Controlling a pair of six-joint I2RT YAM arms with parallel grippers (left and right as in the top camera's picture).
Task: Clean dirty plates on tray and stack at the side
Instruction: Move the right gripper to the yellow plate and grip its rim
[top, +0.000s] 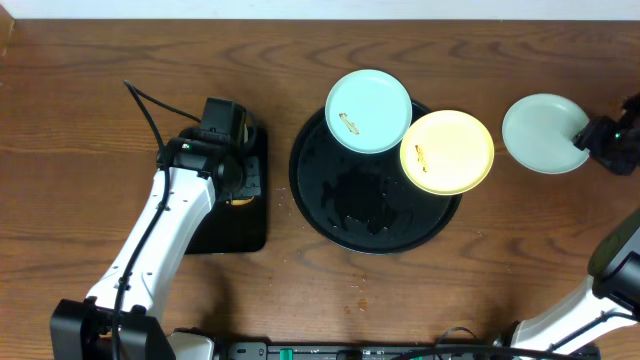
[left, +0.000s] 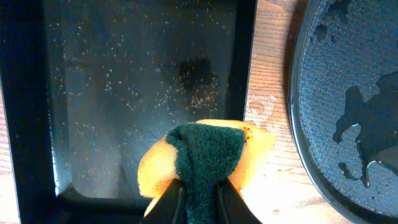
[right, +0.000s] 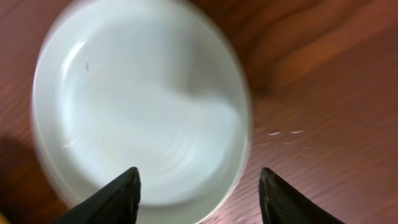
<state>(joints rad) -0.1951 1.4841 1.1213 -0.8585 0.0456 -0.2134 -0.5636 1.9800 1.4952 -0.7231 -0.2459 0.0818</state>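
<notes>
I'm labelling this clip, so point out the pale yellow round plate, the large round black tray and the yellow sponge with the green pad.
Pale yellow round plate (top: 447, 152), overhead view, its centre.
Large round black tray (top: 370, 212), overhead view, bare wet floor.
Yellow sponge with green pad (left: 208, 152), left wrist view, green pad.

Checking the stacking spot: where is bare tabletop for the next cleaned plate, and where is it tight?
Bare wood lies nearer the robot than the pale plate, between the round tray and the right arm. The far-left tabletop is free. Crowded: the tray's upper right, under the aqua plate and yellow plate; the gap beside the rectangular tray is narrow.
</notes>
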